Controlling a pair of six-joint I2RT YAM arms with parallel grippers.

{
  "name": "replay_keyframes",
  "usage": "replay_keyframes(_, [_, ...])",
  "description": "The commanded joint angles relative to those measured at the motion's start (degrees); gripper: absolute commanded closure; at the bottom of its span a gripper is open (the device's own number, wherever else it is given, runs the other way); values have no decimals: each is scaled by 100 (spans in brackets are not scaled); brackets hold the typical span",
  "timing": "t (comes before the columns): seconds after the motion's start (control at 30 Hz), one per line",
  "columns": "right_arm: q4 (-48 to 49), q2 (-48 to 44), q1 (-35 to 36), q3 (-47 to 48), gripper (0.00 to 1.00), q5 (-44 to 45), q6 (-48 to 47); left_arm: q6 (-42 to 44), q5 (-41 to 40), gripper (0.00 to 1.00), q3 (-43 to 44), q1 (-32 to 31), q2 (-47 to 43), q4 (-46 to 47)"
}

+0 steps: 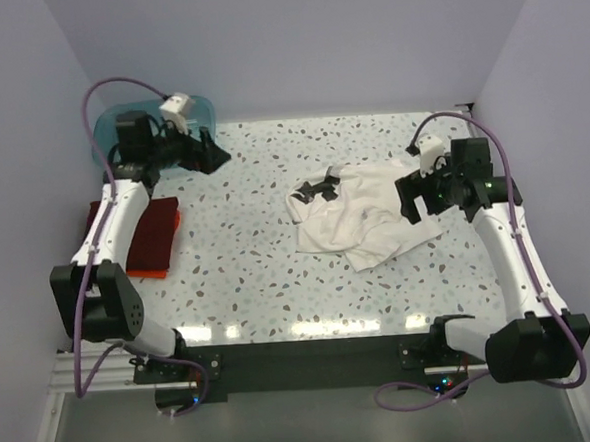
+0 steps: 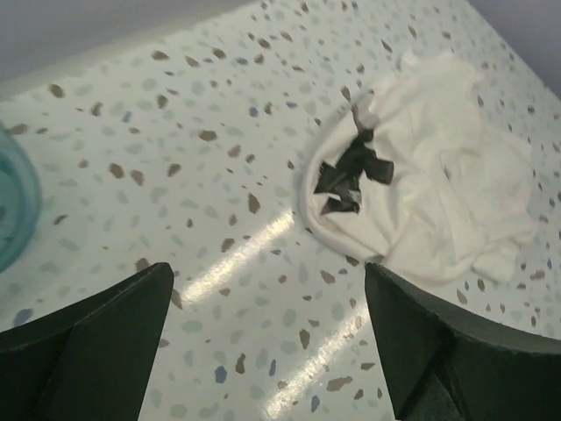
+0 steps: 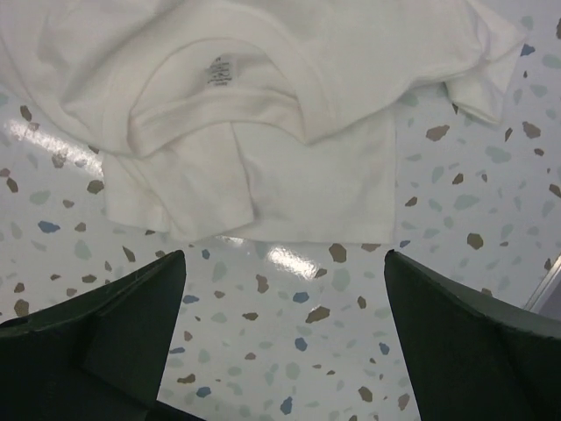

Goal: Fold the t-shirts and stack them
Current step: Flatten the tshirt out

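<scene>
A crumpled cream-white t-shirt (image 1: 360, 217) with a black print lies right of the table's centre; it also shows in the left wrist view (image 2: 438, 184) and the right wrist view (image 3: 254, 114), collar label up. A dark red folded shirt (image 1: 148, 235) lies at the left edge on an orange shirt showing as a thin edge (image 1: 172, 244). My left gripper (image 1: 213, 151) is open and empty above the far left of the table, well left of the white shirt. My right gripper (image 1: 410, 199) is open and empty, high above the shirt's right edge.
A translucent teal tub (image 1: 149, 130) stands at the far left corner, behind the left wrist; its rim shows in the left wrist view (image 2: 13, 210). Purple walls close in the terrazzo table (image 1: 268, 273) on three sides.
</scene>
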Motion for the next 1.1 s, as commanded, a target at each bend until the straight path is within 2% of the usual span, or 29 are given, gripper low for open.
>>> replay_keyframes(0.0, [-461, 380, -16, -30, 1, 357, -431, 1777, 138, 6, 265, -936, 239, -1485])
replay_keyframes(0.13, [-462, 1162, -34, -30, 1, 727, -511, 2192, -135, 9, -95, -1946, 451, -1663])
replay_keyframes(0.23, [-225, 1777, -34, 224, 1, 780, -117, 2184, -381, 13, -402, -2465, 653, -1505])
replay_keyframes(0.33, [-14, 2401, -42, 576, 2, 903, 200, 2175, -794, 13, -605, -2870, 916, -1347])
replay_keyframes(0.5, [49, 3385, -236, 1139, 12, 719, 526, 2297, -1251, 13, -824, -3258, 1215, -1180])
replay_keyframes(0.53, [14, 3474, -245, 1226, 16, 701, 648, 2376, -1330, 14, -833, -3320, 1242, -1153])
replay_keyframes(0.63, [-57, 3616, -306, 1192, 18, 736, 763, 2622, -1656, 15, -851, -3575, 1356, -1004])
replay_keyframes(0.9, [13, 3396, -789, 437, 19, 1272, 649, 2851, -2350, 15, -474, -4049, 2147, -643])
replay_keyframes(1.07, [285, 3501, -825, 155, 22, 1386, 666, 2878, -2465, 20, -271, -4155, 2534, -652])
